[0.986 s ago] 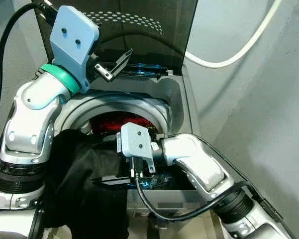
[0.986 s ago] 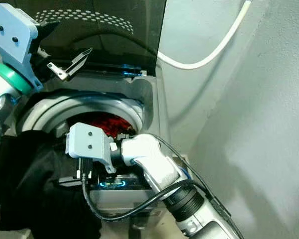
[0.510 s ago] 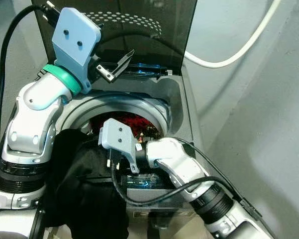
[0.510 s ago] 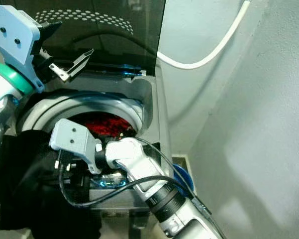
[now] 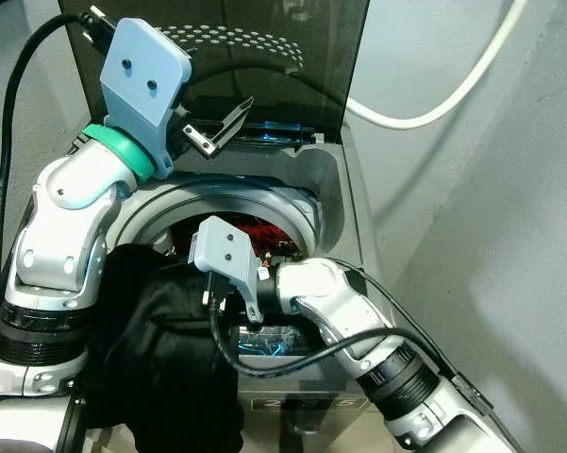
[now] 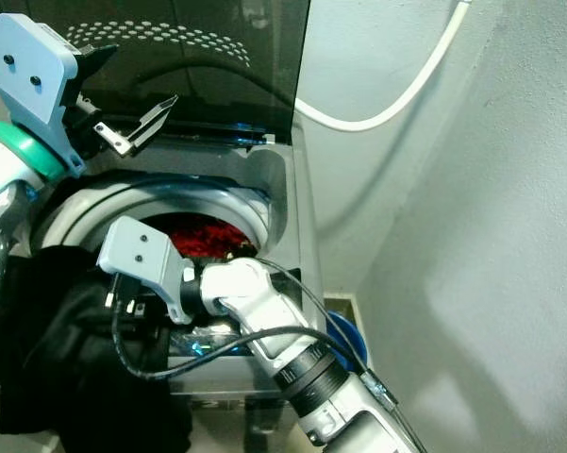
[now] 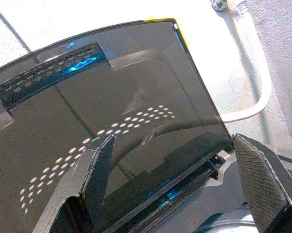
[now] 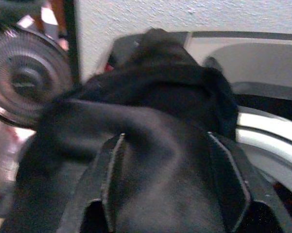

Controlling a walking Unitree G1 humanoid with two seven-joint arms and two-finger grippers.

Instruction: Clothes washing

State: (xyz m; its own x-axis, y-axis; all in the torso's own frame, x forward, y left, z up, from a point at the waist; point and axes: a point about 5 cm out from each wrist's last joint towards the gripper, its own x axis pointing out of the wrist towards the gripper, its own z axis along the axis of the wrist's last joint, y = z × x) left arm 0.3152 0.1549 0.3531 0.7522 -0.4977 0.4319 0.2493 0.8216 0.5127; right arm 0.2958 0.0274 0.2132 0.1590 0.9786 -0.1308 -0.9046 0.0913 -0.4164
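Note:
A top-loading washing machine (image 5: 332, 179) stands with its dark lid (image 5: 292, 66) raised. Red clothes (image 5: 264, 229) lie in the drum. A black garment (image 5: 160, 349) hangs over the machine's front-left rim. My right gripper (image 8: 165, 135) is open and sits right against this black garment (image 8: 150, 97), the cloth bulging between its fingers (image 8: 111, 165). In the eye views its grey wrist housing (image 5: 222, 253) hides the fingers. My left gripper (image 5: 228, 123) is open and empty, held high in front of the lid (image 7: 136, 97).
A white hose (image 5: 434, 113) curves along the wall behind the machine. A grey wall closes off the right side. A blue object (image 6: 344, 335) lies on the floor by the machine's right side. A round fan (image 8: 24, 82) stands beyond the garment.
My right arm has swung left, from over the machine's front panel to the black garment on the rim. The left arm has hardly moved.

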